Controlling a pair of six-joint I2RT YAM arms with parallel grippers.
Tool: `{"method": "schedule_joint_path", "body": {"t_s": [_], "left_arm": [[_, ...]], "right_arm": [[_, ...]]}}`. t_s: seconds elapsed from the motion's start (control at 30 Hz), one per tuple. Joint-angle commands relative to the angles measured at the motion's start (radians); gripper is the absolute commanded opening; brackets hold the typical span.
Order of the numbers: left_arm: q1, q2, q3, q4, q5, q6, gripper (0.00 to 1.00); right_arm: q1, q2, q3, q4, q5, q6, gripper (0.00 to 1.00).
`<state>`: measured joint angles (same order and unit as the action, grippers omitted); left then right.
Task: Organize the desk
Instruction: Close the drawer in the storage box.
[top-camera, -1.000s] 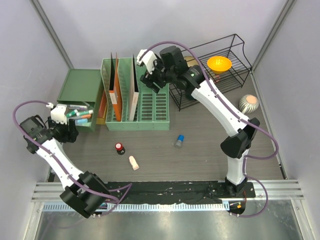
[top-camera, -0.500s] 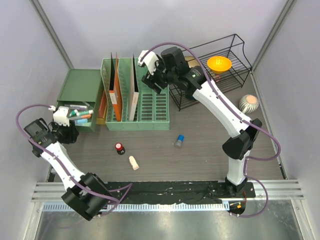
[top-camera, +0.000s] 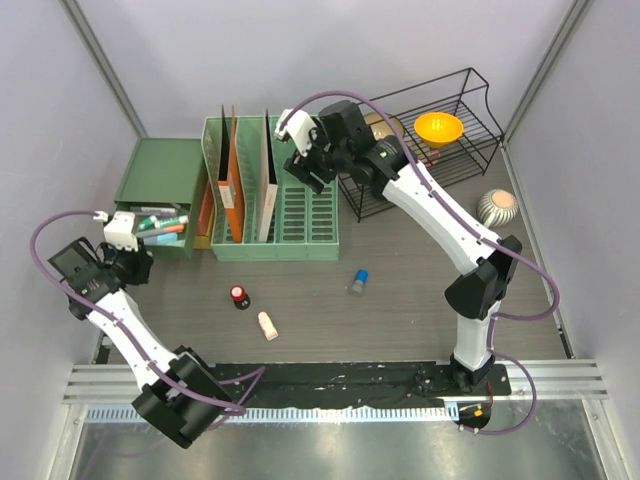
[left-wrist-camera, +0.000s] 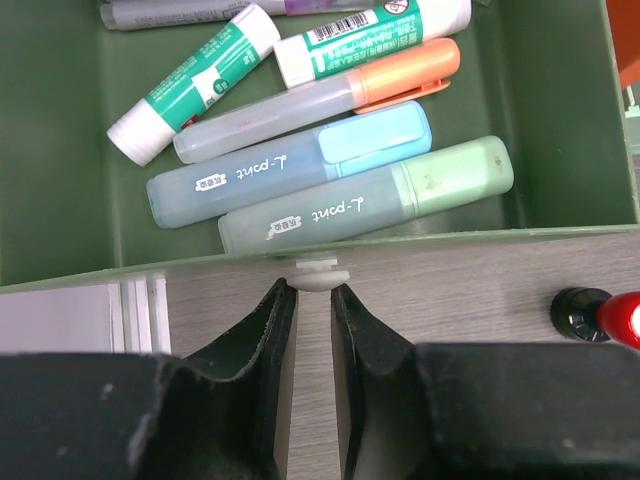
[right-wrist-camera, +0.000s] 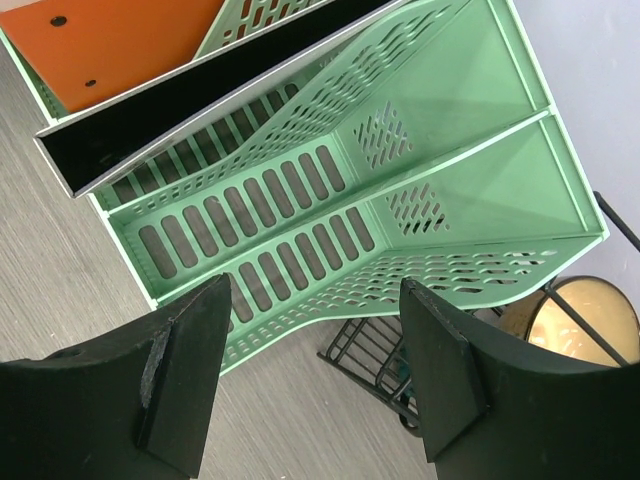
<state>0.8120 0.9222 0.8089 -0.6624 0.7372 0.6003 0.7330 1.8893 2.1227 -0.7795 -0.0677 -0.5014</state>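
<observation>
Looking like a lab test cell, plain grey panels (top-camera: 300, 50) boxing in the desk (top-camera: 400, 320), metal rail (top-camera: 560, 378) running along its near edge

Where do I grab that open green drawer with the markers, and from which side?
Pinch the small pale knob centred on the front of the drawer, approaching from the front, one tool finger each side. It alone sticks out; the front is otherwise flat.

My left arm (top-camera: 120, 310) and right arm (top-camera: 440, 215): white links, black joints, purple cable loops. Black bases at bottom of frame. Left hand (left-wrist-camera: 314, 292) and right hand (right-wrist-camera: 315, 300): matte black fingers (left-wrist-camera: 250, 350), scuffed edges.
</observation>
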Motion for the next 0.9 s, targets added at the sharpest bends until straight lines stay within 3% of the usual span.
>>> {"method": "schedule_joint_path", "body": {"t_s": [0.0,0.87], "left_arm": [[-0.004,-0.02,0.003,0.079,0.045,-0.036,0.23],[-0.068,0.056,0.049,0.245,0.036,-0.18,0.23]], "right_arm": [[0.005,-0.062,-0.003,0.028,0.014,-0.012,0.72],[-0.004,-0.078,-0.041,0.028,0.025,-0.014,0.73]]}}
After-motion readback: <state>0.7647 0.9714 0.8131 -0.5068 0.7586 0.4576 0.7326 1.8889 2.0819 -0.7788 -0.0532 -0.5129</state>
